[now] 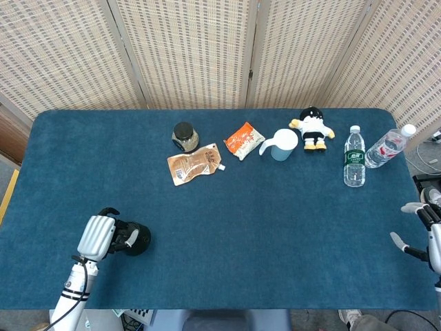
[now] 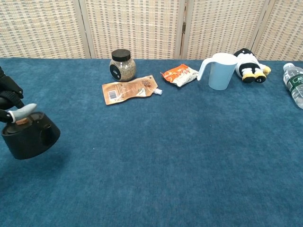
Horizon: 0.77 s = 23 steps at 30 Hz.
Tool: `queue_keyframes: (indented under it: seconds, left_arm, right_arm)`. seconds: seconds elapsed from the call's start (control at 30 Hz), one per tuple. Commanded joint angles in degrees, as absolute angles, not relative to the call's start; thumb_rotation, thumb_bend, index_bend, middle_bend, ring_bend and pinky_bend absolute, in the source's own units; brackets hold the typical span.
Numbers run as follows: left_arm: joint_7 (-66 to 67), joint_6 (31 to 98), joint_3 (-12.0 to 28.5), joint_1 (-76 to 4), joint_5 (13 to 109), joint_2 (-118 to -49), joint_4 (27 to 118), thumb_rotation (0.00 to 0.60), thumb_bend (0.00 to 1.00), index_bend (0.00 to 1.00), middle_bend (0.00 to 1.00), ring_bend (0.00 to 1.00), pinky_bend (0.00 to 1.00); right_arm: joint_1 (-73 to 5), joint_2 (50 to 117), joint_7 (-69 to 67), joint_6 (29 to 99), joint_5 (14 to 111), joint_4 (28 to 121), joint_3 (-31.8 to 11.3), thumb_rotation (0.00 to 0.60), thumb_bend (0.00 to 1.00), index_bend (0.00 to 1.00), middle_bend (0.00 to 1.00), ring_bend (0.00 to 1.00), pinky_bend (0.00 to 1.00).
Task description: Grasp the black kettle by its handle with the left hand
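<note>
The left hand (image 1: 96, 236) curls around the kettle (image 1: 134, 238) at its handle side near the tabletop's (image 1: 262, 221) front-left edge; the grasp looks made, and the kettle is already lifted off the table. The right hand (image 1: 427, 231) waits spread, holding nothing.

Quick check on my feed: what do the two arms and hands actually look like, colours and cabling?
The left hand has a ribbed silver-grey back and black inner parts, on a white forearm with black bands and a thin black cable. The right hand, at the frame edge, shows light grey fingers with dark parts.
</note>
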State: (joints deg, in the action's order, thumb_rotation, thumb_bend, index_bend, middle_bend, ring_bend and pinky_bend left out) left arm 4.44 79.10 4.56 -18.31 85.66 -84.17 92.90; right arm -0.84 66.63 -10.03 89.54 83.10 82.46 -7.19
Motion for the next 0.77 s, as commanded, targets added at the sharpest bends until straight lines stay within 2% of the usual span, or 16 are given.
queue_keyframes:
  seconds: [0.03,0.77]
  left_arm:
    - [4.22,79.38,4.46,-18.31,86.18,-84.06,92.66,0.600,0.36,1.00,1.00,0.89,0.36]
    - [3.91,79.55,4.16,-18.25,87.19,-83.77,91.92,0.600,0.38,1.00,1.00,0.88,0.40]
  right_arm:
    - [-0.81,66.65,-10.04,89.53,83.08,82.47,-7.16,0.600,0.20,0.36,0.33,0.23,0.22]
    - [-0.76,66.70,-9.78,89.42,83.12,82.72,-7.14,0.600,0.20,0.36,0.33,0.23,0.22]
